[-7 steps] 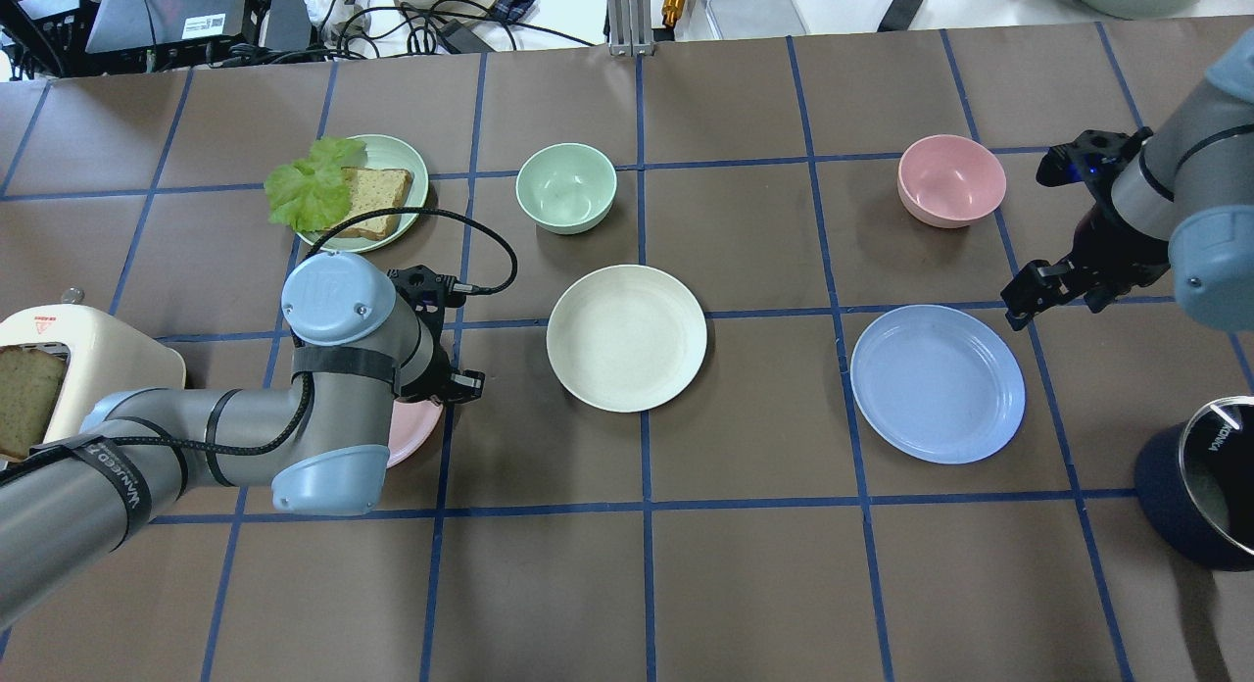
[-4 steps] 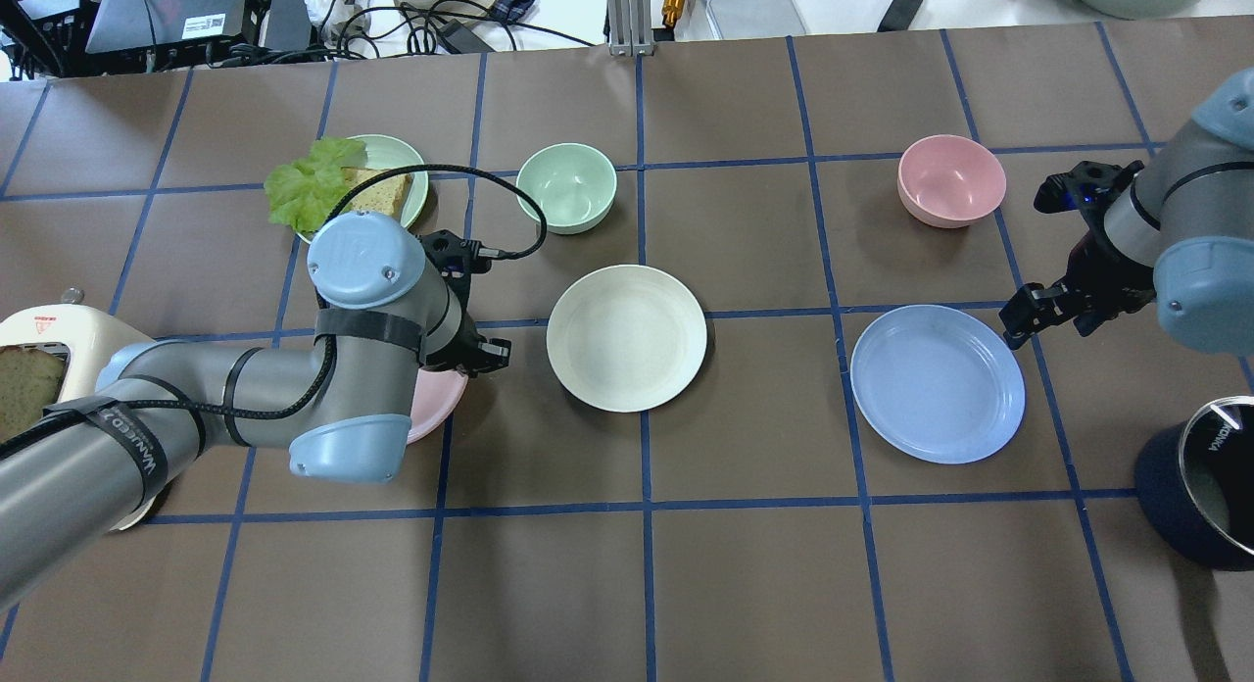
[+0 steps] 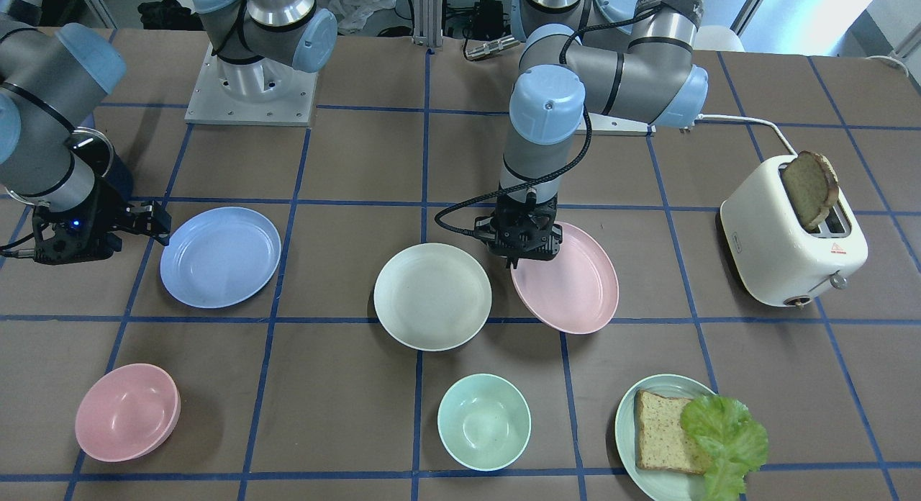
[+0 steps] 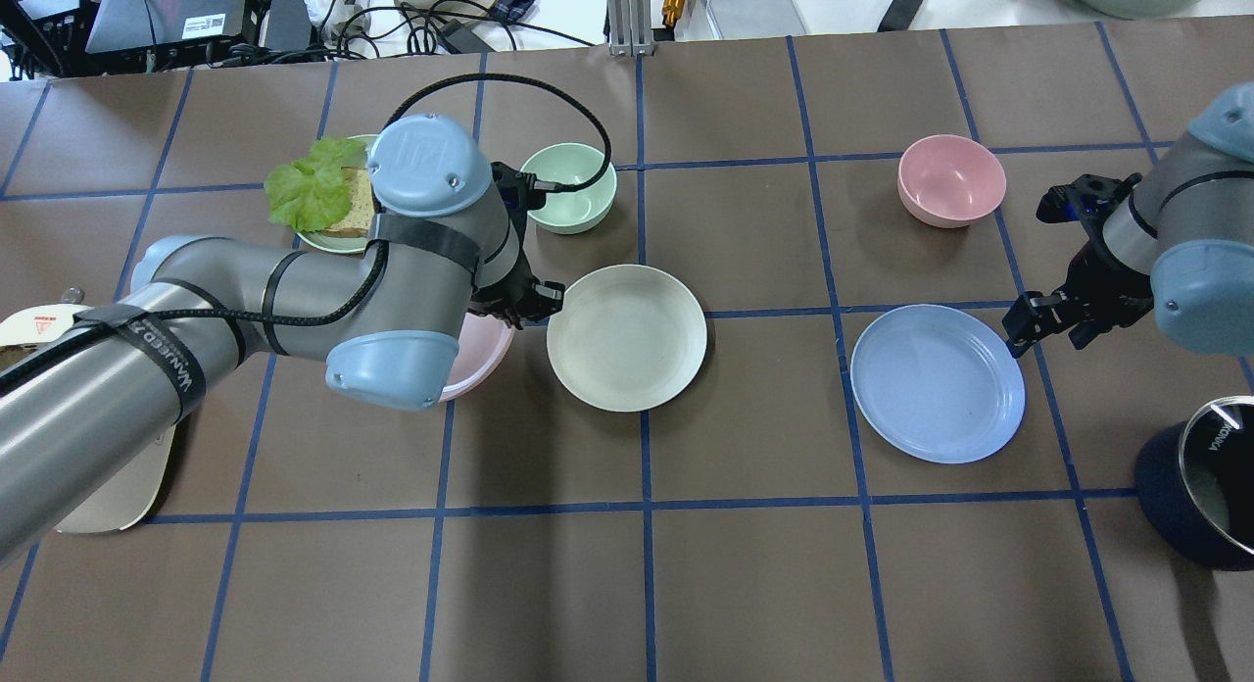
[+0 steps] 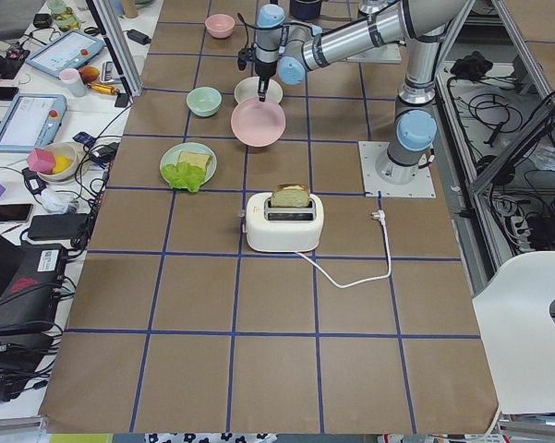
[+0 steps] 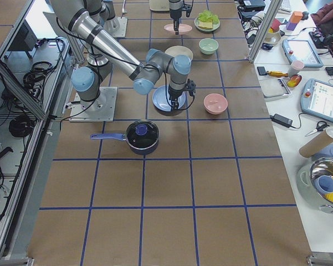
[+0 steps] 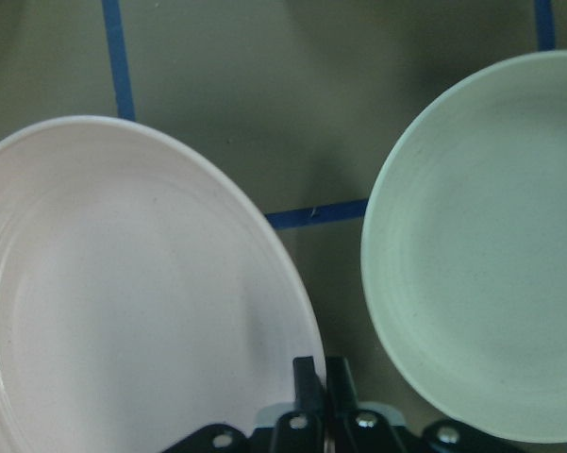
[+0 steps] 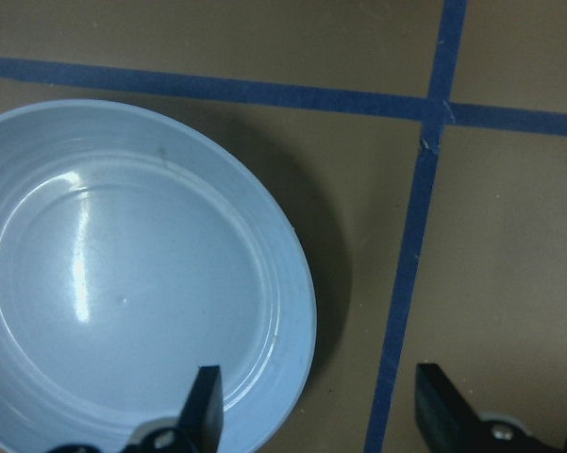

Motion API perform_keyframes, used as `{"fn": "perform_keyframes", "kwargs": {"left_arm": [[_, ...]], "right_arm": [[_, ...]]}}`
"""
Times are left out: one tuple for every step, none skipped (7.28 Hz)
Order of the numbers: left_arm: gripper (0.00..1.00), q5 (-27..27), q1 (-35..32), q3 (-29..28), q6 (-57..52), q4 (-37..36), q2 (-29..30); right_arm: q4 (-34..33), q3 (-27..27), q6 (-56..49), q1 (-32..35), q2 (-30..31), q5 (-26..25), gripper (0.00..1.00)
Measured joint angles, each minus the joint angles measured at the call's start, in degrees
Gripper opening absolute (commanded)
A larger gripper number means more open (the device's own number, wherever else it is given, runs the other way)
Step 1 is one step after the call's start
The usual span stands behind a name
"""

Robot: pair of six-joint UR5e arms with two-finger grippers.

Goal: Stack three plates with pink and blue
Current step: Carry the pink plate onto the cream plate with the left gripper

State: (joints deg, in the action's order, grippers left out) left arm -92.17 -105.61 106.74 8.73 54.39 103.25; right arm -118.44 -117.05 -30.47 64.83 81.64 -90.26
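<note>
Plates counted: 4, round matte plastic. Left gripper pinches the pale pink plate by its rim, tilted, just beside the cream-white plate. Right gripper, spread, hovers above the rim of the light blue plate. Black arm strap lettering only partly legible.

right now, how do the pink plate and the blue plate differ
The pink plate is clamped at its rim in the shut left claw and tilted; the blue plate lies flat, with the open right claw hovering above its rim. The pink plate is close beside the cream plate; the blue plate lies apart. Both are round, shallow, rimmed.
</note>
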Motion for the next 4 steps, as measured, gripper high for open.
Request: {"fn": "perform_keyframes", "kwargs": {"left_arm": [[0.00,-0.77,-2.87,-2.53,1.39,1.96,1.69],[0.00,-1.69,-5.74,-5.05,2.64,2.85,3.61],[0.00,-2.15,-8.46,-8.04,3.80,3.26,5.74],[0.00,-2.58,-11.24,-10.84,4.53,3.62,7.86]], "right_arm": [[-0.29,0.00,1.04,-0.03,-0.66,0.12,0.69],[-0.71,0.03,2.26,-0.05,-1.28,0.20,0.66],[-1.21,0.04,3.56,-0.06,-1.79,0.23,0.66],[-1.93,0.02,4.34,-0.06,-2.50,0.27,0.65]]}}
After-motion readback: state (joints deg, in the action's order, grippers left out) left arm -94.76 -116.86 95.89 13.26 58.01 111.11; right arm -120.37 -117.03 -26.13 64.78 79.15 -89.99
